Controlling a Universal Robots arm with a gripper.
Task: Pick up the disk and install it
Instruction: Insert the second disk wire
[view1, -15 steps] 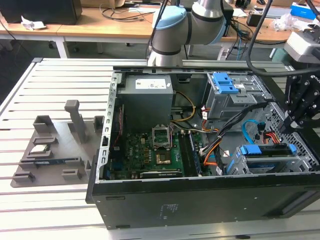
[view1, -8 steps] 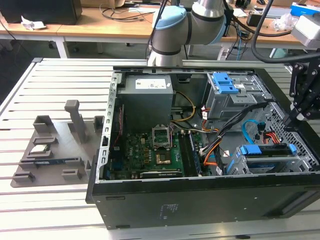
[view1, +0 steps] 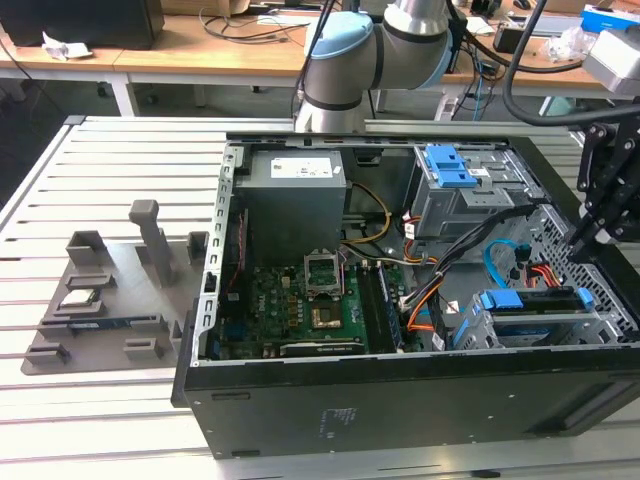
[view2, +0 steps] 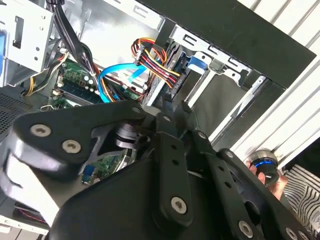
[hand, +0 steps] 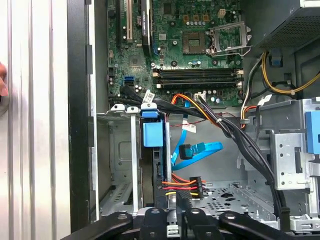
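We see the disk (view1: 530, 300) (hand: 152, 134) sitting in its slot near the computer case's (view1: 400, 410) front edge. Our gripper (view1: 578, 240) hangs just above that corner, holding nothing, fingers close together. There is open room beside the slot.
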